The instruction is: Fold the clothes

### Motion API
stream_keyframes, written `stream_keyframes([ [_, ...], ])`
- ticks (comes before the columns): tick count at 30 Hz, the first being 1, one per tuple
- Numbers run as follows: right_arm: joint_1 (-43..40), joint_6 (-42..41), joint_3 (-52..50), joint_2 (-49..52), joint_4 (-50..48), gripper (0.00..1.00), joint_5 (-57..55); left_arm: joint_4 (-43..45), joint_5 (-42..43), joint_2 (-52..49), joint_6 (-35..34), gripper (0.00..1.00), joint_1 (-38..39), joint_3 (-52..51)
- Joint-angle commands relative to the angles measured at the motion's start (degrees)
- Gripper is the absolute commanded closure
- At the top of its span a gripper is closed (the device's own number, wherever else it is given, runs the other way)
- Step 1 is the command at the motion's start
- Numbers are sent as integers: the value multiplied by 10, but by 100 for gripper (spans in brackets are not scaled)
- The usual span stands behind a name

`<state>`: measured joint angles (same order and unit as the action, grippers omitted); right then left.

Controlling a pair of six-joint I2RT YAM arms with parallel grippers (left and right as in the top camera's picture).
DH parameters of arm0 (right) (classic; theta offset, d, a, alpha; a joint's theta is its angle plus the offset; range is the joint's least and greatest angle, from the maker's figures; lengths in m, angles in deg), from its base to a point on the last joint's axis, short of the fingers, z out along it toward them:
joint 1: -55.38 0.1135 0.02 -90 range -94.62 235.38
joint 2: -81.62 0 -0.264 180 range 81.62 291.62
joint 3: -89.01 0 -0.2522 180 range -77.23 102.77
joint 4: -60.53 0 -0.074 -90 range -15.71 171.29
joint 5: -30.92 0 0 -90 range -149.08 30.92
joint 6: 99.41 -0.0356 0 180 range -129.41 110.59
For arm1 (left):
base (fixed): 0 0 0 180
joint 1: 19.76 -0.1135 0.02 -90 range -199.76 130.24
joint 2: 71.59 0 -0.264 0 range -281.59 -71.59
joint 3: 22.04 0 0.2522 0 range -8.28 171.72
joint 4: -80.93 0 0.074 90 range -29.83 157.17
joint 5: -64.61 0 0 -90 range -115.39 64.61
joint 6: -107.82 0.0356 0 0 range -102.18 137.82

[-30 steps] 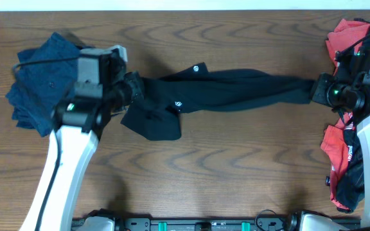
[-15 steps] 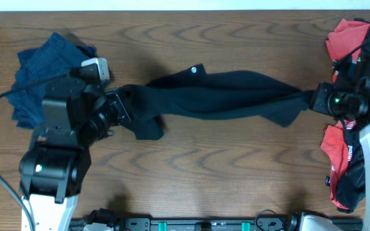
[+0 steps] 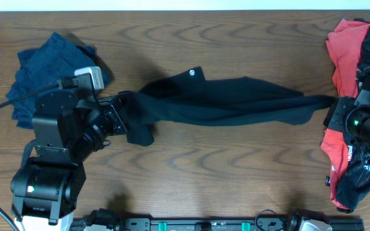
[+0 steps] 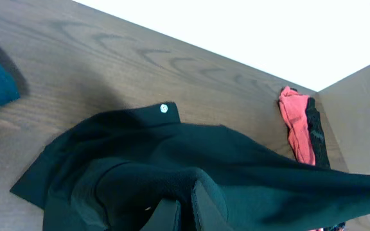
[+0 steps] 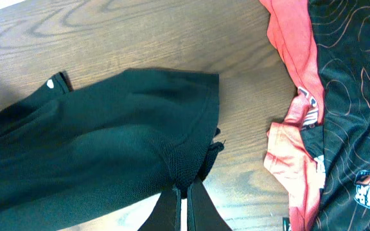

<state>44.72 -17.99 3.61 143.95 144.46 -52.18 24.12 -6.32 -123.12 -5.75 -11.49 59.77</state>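
A black garment (image 3: 223,101) hangs stretched across the table between both arms. My left gripper (image 3: 122,115) is shut on its left end, which bunches and droops below the jaws; the cloth wraps the jaws in the left wrist view (image 4: 182,205). My right gripper (image 3: 329,108) is shut on the right end, pinching a fold of black cloth (image 5: 184,168). A small white logo (image 3: 192,72) shows on the garment's upper edge.
A folded dark blue garment (image 3: 40,70) lies at the back left. A heap of red and black clothes (image 3: 345,58) lies along the right edge, under my right arm, and shows in the right wrist view (image 5: 326,96). The table is brown wood (image 3: 223,167).
Both grippers have pulled apart and toward the front. The black garment has stretched out longer and flatter. The left arm moved up and left, the right arm moved right.
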Motion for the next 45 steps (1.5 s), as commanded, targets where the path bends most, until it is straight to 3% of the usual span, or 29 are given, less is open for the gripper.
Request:
stream_keyframes([
  [1,-11,6,12,0,11,99,-11,-10,-6,3,5,94,-1,1],
  [8,-11,27,12,56,32,99,-11,-28,-8,-31,8,94,-1,1],
  [16,-10,48,11,223,0,99,-9,-2,-7,-150,8,94,-1,1],
  [32,-9,43,11,515,-145,99,11,190,-8,-400,8,94,-1,1],
  [34,-8,44,11,532,-158,94,15,213,-7,-413,8,94,0,1],
  [36,-7,44,11,539,-170,76,24,232,-8,-421,8,94,-1,1],
  [38,-6,43,11,537,-179,68,30,242,-7,-424,8,94,-1,1],
  [45,-6,56,12,493,-167,64,71,229,-7,-424,8,94,0,1],
])
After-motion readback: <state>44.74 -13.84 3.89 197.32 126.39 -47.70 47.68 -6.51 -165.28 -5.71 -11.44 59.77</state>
